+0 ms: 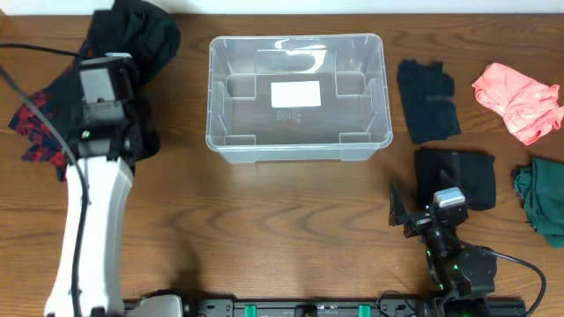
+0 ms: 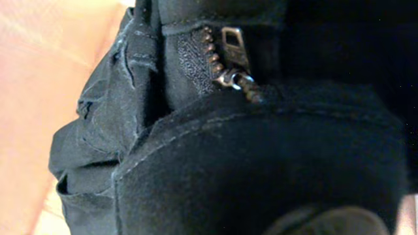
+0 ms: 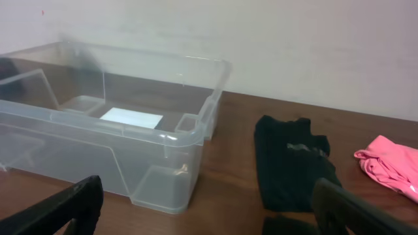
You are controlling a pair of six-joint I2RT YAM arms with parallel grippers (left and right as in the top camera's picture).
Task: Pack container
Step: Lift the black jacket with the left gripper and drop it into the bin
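Observation:
The clear container [image 1: 231, 141] stands at the back middle of the table, with only its white label [image 1: 295, 93] on the bottom; it also shows in the right wrist view [image 3: 163, 143]. My left gripper [image 1: 107, 55] is holding a black zippered garment [image 1: 145, 35] up above the table at the back left. That garment [image 2: 261, 163] fills the left wrist view, hiding the jaws. My right gripper [image 1: 423, 202] is open and empty near the front right, low over the table [image 3: 209, 219]. It points at a folded black garment [image 1: 471, 176].
A red and blue plaid cloth [image 1: 35, 132] lies beside the left arm. Right of the container lie a black garment [image 1: 427, 101] [image 3: 294, 163], a pink cloth [image 1: 520, 101] [image 3: 388, 166] and a dark green cloth [image 1: 545, 198].

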